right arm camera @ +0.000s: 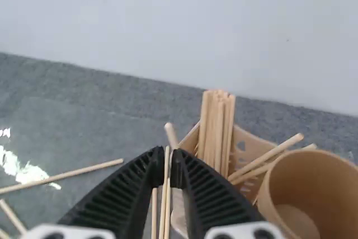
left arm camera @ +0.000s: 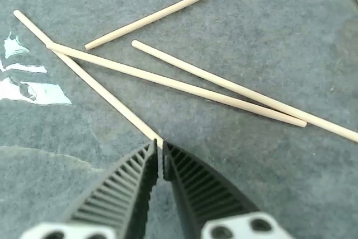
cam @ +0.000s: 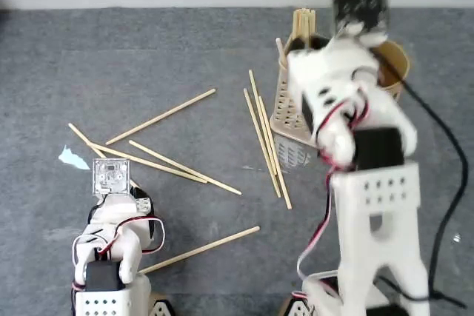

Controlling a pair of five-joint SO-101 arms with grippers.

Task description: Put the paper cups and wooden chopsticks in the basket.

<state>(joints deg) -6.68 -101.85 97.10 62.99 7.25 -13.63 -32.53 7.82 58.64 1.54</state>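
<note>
- High view lets you count eight loose chopsticks [cam: 148,162] on the grey mat [cam: 185,42]. Five are scattered on the left arm's side and three lie close together just beside the basket [cam: 285,112].
- You have one paper cup [cam: 396,64], brown, upright and open-mouthed, at the basket's far side. Whether it stands in the basket or beside it cannot be told.
- One bundle of chopsticks [cam: 303,24] stands upright in the basket, pale wood with the ends level. A few more sticks lean out at angles.
- The basket is cream-coloured with slotted walls.
- Your right gripper [right arm camera: 166,158] hangs over the basket, its jaws holding nothing.
- Your left gripper [left arm camera: 160,148] sits low over the mat with its jaws pressed together. The end of one loose chopstick meets their tips, and you cannot tell whether it is nipped.
- One pale blue scrap [cam: 72,158] lies on the mat near that gripper.
</note>
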